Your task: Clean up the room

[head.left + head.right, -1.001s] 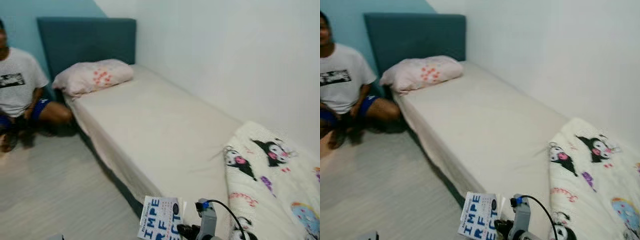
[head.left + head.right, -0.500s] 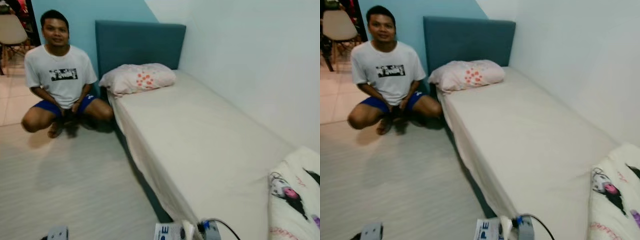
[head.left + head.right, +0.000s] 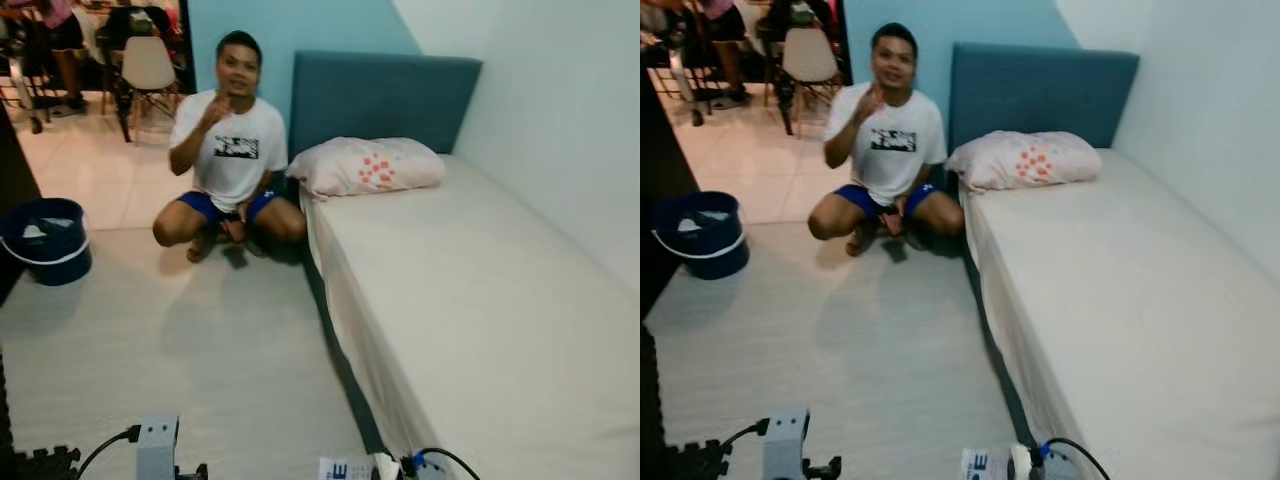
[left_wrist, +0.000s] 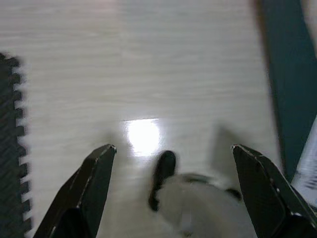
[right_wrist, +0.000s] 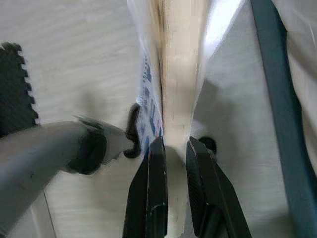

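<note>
A white book with blue lettering [image 5: 176,74] stands on edge between the two black fingers of my right gripper [image 5: 176,145], which is shut on it. Its top corner [image 3: 345,467] pokes up at the lower edge of the head views, beside the bed. My left gripper [image 4: 173,148] hangs open over the pale floor with nothing between its fingers. The left wrist [image 3: 157,445] shows at the bottom left.
A person [image 3: 232,150] squats on the floor by the teal headboard [image 3: 385,95] with one hand raised. The bed [image 3: 480,300] with a pink pillow [image 3: 365,165] runs along the right wall. A dark blue bucket [image 3: 45,240] stands at the left, a black foam mat [image 3: 40,465] lies near my left arm.
The camera has swung to the left: the cartoon blanket has left the picture and the bucket and doorway have come in. The person has raised a hand. The book stays in my right gripper.
</note>
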Tool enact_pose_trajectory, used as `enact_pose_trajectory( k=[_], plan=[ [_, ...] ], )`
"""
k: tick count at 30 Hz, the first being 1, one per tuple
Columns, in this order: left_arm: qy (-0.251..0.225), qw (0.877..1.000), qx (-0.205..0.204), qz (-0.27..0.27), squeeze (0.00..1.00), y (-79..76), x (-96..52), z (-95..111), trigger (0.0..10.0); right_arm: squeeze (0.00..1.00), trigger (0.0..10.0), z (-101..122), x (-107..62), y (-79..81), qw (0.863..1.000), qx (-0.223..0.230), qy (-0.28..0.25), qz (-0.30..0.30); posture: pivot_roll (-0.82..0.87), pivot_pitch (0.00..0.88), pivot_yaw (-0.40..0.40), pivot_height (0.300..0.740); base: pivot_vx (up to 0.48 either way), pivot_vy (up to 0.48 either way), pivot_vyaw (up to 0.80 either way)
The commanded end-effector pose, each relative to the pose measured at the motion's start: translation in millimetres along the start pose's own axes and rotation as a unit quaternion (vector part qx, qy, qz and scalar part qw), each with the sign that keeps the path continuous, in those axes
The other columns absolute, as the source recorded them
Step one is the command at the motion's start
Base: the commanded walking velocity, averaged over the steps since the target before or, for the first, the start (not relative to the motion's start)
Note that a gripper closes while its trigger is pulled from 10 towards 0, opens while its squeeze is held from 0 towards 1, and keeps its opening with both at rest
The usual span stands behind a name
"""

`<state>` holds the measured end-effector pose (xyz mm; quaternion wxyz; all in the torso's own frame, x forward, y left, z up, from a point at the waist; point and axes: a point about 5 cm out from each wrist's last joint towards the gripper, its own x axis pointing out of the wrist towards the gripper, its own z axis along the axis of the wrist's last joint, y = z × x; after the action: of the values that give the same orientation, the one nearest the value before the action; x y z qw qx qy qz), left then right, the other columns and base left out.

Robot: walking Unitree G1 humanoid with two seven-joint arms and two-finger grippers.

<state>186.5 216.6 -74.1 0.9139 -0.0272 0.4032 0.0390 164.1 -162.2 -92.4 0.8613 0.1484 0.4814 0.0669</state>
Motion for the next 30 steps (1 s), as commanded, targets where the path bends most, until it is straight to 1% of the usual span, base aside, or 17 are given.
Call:
enact_pose_trajectory(
  k=[1, 4, 7, 8, 10, 13, 17, 21, 24, 27, 30],
  plan=[
    [0.017, 1.0, 0.002, -0.001, 0.0, -2.5, -1.3, -8.1, 10.0, 0.0, 10.0, 0.9, -1.2, -2.9, 1.0, -0.01, -0.004, -0.002, 0.13, 0.0, -0.116, 0.726, 0.0, 0.0, 0.75],
    [0.025, 1.0, -0.002, 0.002, 0.0, 0.1, -3.1, -13.3, 10.0, 0.0, 10.0, 1.1, -1.1, -2.6, 1.0, -0.01, -0.004, -0.002, 0.13, 0.0, -0.116, 0.726, 0.0, 0.0, 0.75],
    [0.046, 0.999, -0.007, 0.011, 0.0, 5.3, -8.2, -27.1, 10.0, 0.0, 10.0, 1.3, -1.2, -3.2, 1.0, -0.013, -0.005, -0.005, 0.13, 0.0, -0.118, 0.726, 0.0, 0.0, 0.75],
    [0.051, 0.999, -0.008, 0.011, 0.0, 5.7, -9.4, -30.6, 10.0, 0.0, 10.0, 1.0, -1.4, -4.5, 1.0, -0.02, -0.003, -0.014, 0.13, 0.0, -0.121, 0.726, 0.0, 0.0, 0.65],
    [0.053, 0.998, -0.008, 0.01, 0.0, 5.6, -9.9, -32.1, 10.0, 0.0, 10.0, 0.7, -1.6, -5.4, 0.999, -0.025, -0.001, -0.02, 0.13, 0.0, -0.121, 0.726, 0.0, 0.0, 0.65],
    [0.055, 0.998, -0.01, 0.009, 0.0, 4.0, -10.0, -33.2, 10.0, 0.0, 10.0, 1.1, -2.4, -9.5, 0.999, -0.024, -0.001, -0.045, 0.13, 0.0, -0.125, 0.726, 0.0, 0.0, 0.0],
    [0.053, 0.999, -0.011, 0.001, 0.0, 0.1, -9.1, -32.3, 10.0, 0.0, 10.0, 1.0, -2.8, -12.0, 0.998, -0.036, 0.006, -0.06, 0.13, 0.0, -0.127, 0.726, 0.0, 0.0, 0.0],
    [0.05, 0.999, -0.009, -0.007, 0.0, -3.7, -7.6, -29.6, 10.0, 0.0, 10.0, 0.4, -3.2, -14.0, 0.997, -0.035, 0.014, -0.07, 0.13, 0.0, -0.129, 0.726, 0.0, 0.0, 0.0],
    [0.047, 0.999, -0.008, -0.009, 0.0, -5.1, -6.7, -27.6, 10.0, 0.0, 10.0, 0.9, -2.8, -13.7, 0.997, -0.029, 0.017, -0.072, 0.13, 0.0, -0.131, 0.726, 0.0, 0.0, -0.77],
    [0.045, 0.999, -0.007, -0.01, 0.0, -5.8, -6.3, -26.5, 10.0, 0.0, 10.0, 1.5, -3.2, -15.7, 0.995, -0.042, 0.02, -0.087, 0.13, 0.0, -0.135, 0.726, 0.0, 0.0, -0.74],
    [0.045, 0.999, -0.006, -0.011, 0.0, -5.9, -6.4, -26.8, 10.0, 0.0, 10.0, 1.5, -3.6, -16.9, 0.994, -0.052, 0.021, -0.092, 0.13, 0.0, -0.138, 0.726, 0.0, 0.0, 0.0]
  ],
)
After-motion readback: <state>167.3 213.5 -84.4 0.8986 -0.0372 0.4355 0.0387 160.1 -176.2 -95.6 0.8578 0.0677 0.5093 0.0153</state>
